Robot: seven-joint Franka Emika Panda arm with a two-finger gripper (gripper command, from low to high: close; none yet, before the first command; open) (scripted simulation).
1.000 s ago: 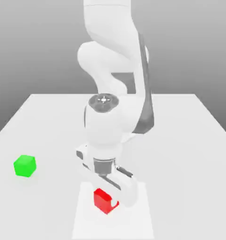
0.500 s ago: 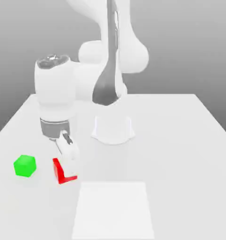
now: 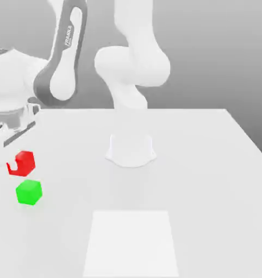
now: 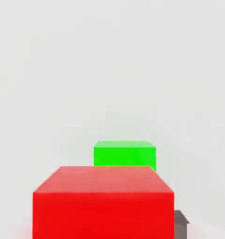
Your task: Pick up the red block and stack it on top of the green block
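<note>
The red block [image 3: 24, 162] hangs in the air at the exterior view's left, and my gripper [image 3: 18, 163] is shut on it. One white finger [image 3: 11, 160] covers part of the cube's side. The green block [image 3: 29, 192] rests on the table just below the red one, slightly toward the exterior view's right, with a small gap between them. In the hand view the red block [image 4: 103, 200] sits close up and the green block [image 4: 124, 154] lies just beyond it. A dark fingertip [image 4: 180, 221] shows beside the red cube.
The arm's white base [image 3: 131, 149] stands mid-table. A paler square patch [image 3: 130, 241] lies on the white table [image 3: 209, 179] near its front edge. The table's edge at the exterior view's left runs close to both cubes.
The arm has swung toward the exterior view's left, carrying the red block from over the pale patch to just above the green block. The green block has not moved.
</note>
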